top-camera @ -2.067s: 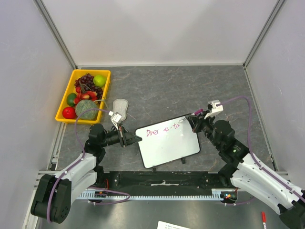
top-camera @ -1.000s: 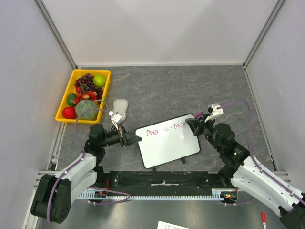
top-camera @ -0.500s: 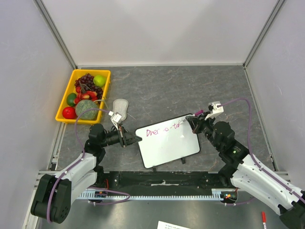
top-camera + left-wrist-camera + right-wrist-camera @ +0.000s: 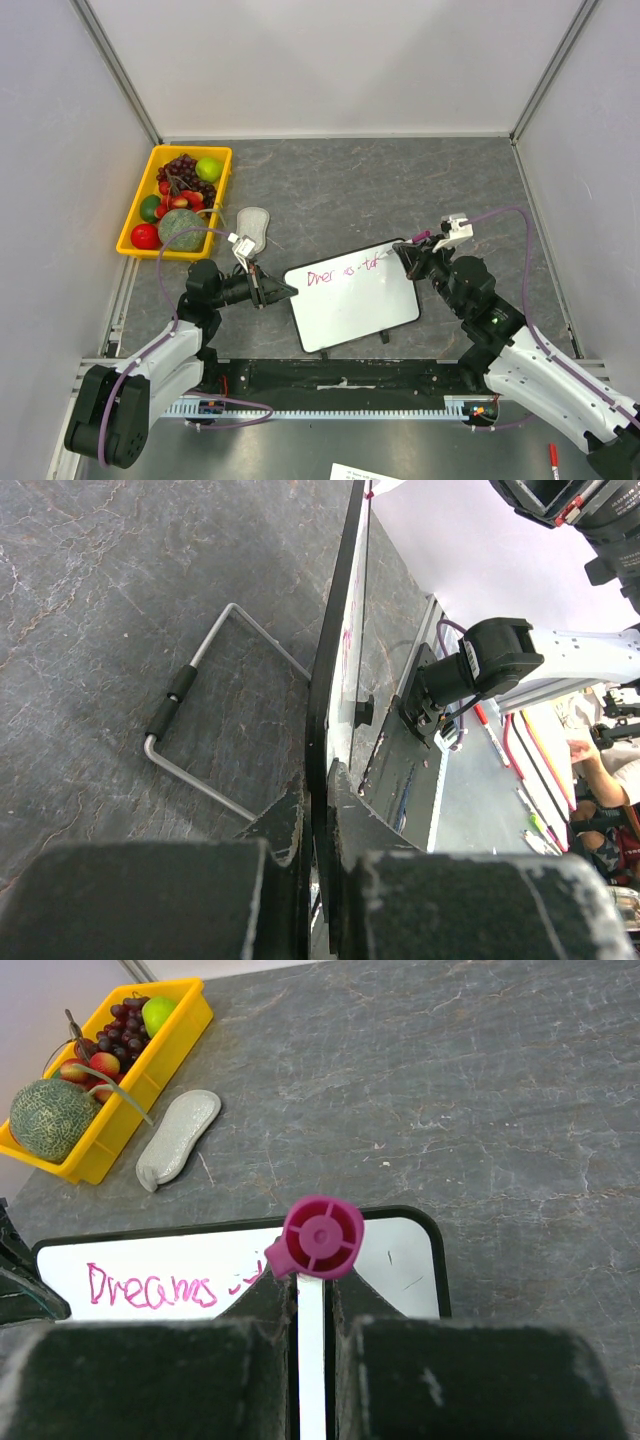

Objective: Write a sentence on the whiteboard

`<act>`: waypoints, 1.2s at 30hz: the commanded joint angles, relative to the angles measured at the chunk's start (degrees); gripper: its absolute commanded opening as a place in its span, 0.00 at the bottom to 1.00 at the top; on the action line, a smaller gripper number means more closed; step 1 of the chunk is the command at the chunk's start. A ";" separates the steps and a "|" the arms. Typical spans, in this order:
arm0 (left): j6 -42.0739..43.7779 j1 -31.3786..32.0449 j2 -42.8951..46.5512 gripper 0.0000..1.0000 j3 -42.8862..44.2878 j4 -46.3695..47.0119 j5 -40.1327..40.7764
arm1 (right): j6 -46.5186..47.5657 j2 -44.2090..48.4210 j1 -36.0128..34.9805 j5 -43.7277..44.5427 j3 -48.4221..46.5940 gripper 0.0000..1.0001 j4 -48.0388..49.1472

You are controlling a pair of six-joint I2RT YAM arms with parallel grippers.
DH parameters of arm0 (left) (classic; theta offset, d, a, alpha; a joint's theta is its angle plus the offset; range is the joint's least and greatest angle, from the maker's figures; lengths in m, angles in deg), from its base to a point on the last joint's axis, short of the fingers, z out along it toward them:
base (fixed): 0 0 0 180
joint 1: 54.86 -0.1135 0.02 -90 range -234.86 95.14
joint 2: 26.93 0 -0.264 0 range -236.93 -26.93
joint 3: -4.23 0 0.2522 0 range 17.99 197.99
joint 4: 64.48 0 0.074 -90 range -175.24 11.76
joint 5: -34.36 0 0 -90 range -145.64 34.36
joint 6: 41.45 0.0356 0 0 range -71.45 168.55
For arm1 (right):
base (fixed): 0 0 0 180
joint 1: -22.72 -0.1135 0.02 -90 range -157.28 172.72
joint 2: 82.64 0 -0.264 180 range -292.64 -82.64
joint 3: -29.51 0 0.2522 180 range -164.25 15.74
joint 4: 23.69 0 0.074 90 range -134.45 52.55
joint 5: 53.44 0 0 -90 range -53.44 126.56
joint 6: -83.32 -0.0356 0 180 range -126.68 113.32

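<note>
The left gripper (image 4: 318, 780) is pressed together on the left edge of the whiteboard (image 4: 355, 300), 1 finger on each face of its black frame. The board stands tilted on the table (image 4: 400, 180), stretching from that gripper across to the right gripper (image 4: 312, 1290). Behind the board, just past the left fingers, its wire stand (image 4: 195, 680) rests on the table.

The right gripper is pinching a marker (image 4: 322, 1237); the round magenta end points up at the wrist camera, and the tip is down at the board's upper right part. Whether the tip touches the surface I cannot tell.

The sentence (image 4: 150, 1288) runs along the board's top in pink: "Dreams", then a few more strokes reaching the right gripper, partly hidden behind the marker.

A grey eraser pad (image 4: 253, 225) lies just beyond the left gripper. Further beyond it, to its left, sits a yellow tray (image 4: 135, 215) of fruit.
</note>
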 commanded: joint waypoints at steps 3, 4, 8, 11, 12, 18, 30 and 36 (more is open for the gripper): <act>4.39 0.09 0.66 0.02 -0.04 1.22 0.43 | -0.28 -0.46 0.16 -2.37 0.18 0.00 0.17; 4.30 0.09 0.66 0.02 -0.04 1.31 0.43 | -0.54 -0.63 0.16 -2.81 0.18 0.00 0.35; 4.39 0.09 0.66 0.02 -0.04 1.13 0.43 | -0.81 -1.08 0.16 -3.52 0.36 0.00 0.96; 4.39 0.09 0.92 0.02 -0.13 1.22 0.52 | -0.72 -0.73 0.16 -2.91 0.62 0.00 0.53; 4.39 0.09 0.92 0.02 -0.13 1.13 0.61 | -0.55 -0.46 0.16 -2.56 0.71 0.00 0.26; 4.30 0.09 0.75 0.02 -0.13 1.13 0.52 | 0.33 0.77 0.16 -1.41 1.41 0.00 -1.50; 4.30 0.18 0.84 0.02 -0.04 1.13 0.61 | 1.47 2.44 0.16 0.70 1.41 0.00 -5.19; 4.39 0.09 0.92 0.02 -0.13 0.96 0.61 | 1.48 2.00 0.24 1.75 -1.04 0.00 -4.84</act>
